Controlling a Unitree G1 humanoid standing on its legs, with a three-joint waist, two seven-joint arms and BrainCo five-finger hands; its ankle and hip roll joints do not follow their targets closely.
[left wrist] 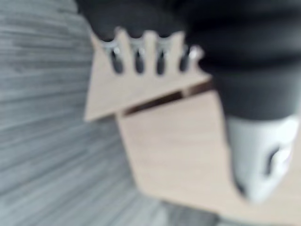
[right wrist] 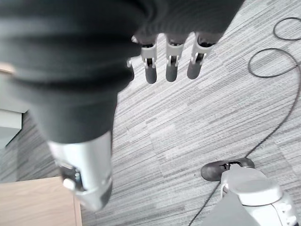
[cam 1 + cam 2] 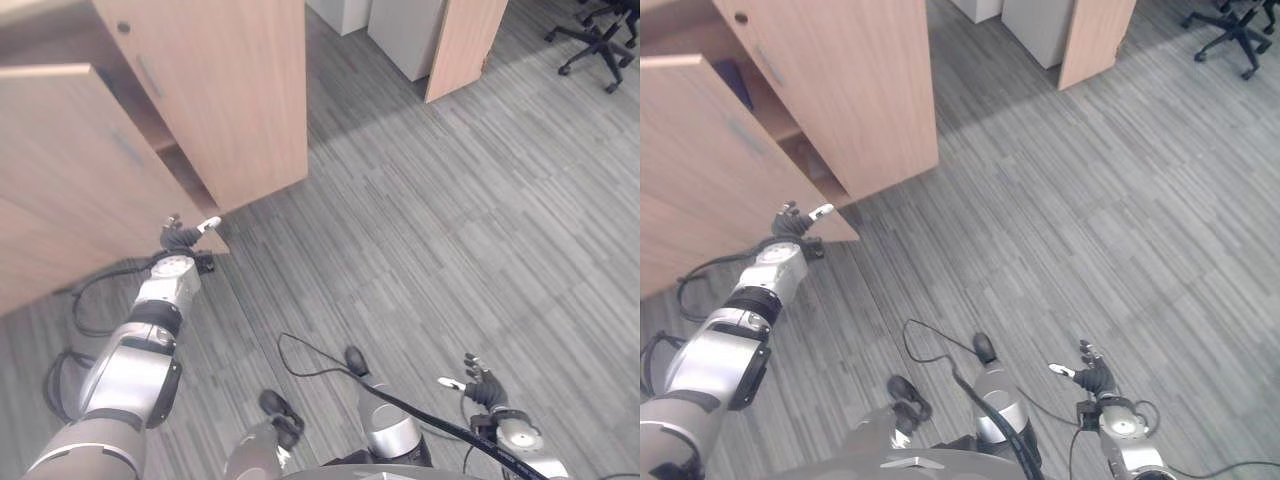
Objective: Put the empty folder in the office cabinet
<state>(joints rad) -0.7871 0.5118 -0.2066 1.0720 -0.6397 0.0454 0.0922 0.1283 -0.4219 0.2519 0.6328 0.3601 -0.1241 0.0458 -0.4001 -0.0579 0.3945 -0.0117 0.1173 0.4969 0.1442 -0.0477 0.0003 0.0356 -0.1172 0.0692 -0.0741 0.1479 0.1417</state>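
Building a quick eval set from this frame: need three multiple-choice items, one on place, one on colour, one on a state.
1. Where is the left hand?
A. at the lower corner of the open cabinet door
B. on the office chair
C. flat on the floor

2. What colour is the cabinet?
A. white
B. light wood
C. black

3. What is the right hand doing?
A. gripping a folder
B. pulling a handle
C. open over the carpet, holding nothing

Key: 1 A, the hand shows at the door's corner; 2 B, the panels are pale wood; 3 C, the right wrist view shows relaxed fingers over bare carpet.
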